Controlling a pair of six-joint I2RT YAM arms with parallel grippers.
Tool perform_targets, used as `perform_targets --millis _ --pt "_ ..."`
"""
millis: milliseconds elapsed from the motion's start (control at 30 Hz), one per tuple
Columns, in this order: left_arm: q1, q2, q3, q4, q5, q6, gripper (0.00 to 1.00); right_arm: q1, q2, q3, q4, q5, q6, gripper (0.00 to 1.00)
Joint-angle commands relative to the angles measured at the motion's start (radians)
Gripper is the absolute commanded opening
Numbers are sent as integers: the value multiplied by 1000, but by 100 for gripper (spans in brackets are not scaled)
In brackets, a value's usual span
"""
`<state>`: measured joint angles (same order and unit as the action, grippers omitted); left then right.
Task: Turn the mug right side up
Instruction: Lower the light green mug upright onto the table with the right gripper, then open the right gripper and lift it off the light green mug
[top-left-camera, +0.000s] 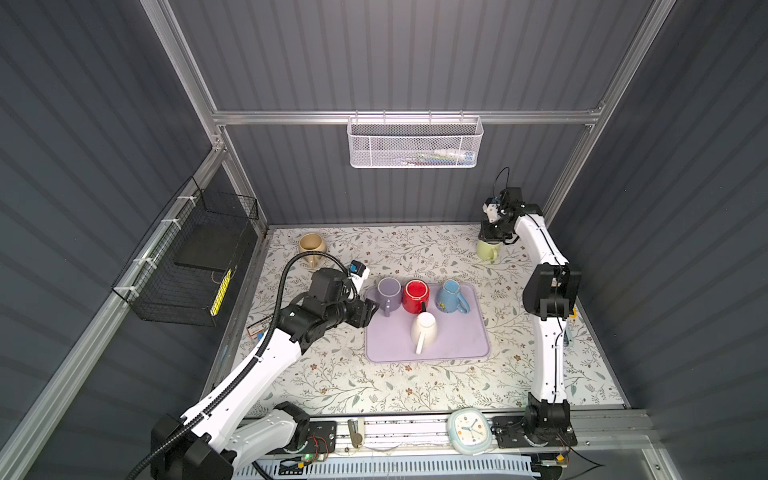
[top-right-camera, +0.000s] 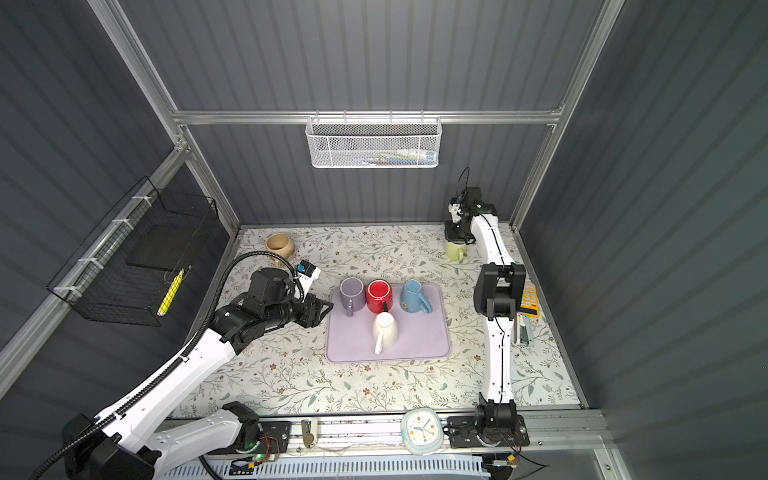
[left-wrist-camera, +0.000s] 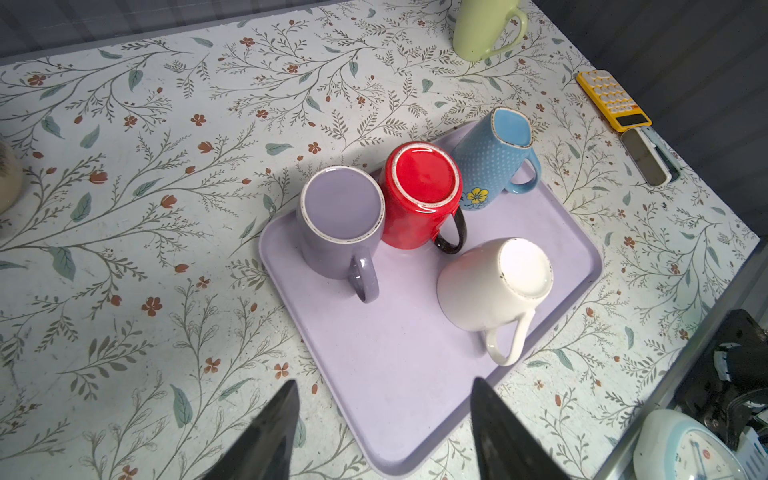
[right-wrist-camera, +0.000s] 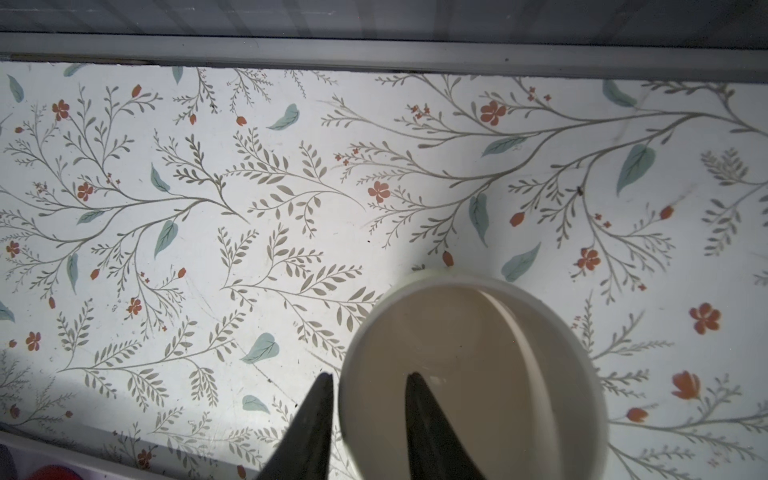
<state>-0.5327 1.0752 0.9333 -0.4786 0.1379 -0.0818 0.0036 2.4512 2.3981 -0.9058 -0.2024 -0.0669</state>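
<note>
Looks like a robot lab cell: grey ribbed panels (top-left-camera: 395, 54) on aluminium framing (top-left-camera: 291, 117) all round, floral-covered bench (top-left-camera: 374, 386) below, white mesh basket (top-left-camera: 415, 143) at twelve o'clock, black wire basket (top-left-camera: 187, 266) at nine.

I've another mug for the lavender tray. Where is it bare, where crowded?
Bare: the tray near-left, between the purple mug, the white mug and the near rim; also a strip right of the white mug. Crowded: the far row, with the red mug and blue mug packed beside the purple one.
</note>
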Motion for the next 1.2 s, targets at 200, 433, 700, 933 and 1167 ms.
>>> perform_targets --millis 200,433,700,933,1167 --pt "8 -41 -21 -20 2 -9 71 6 -34 36 -26 -11 18 35" --pt "7 -46 -28 -21 22 -14 71 18 -119 -23 -10 25 4 40" --pt "5 -39 -41 0 52 -34 71 19 -270 -176 58 36 8 44" --pt "-42 -9 -39 7 22 -47 72 24 -415 -361 149 35 25 45" --pt "-156 45 -22 6 -62 -54 72 29 -575 -586 263 7 63 46"
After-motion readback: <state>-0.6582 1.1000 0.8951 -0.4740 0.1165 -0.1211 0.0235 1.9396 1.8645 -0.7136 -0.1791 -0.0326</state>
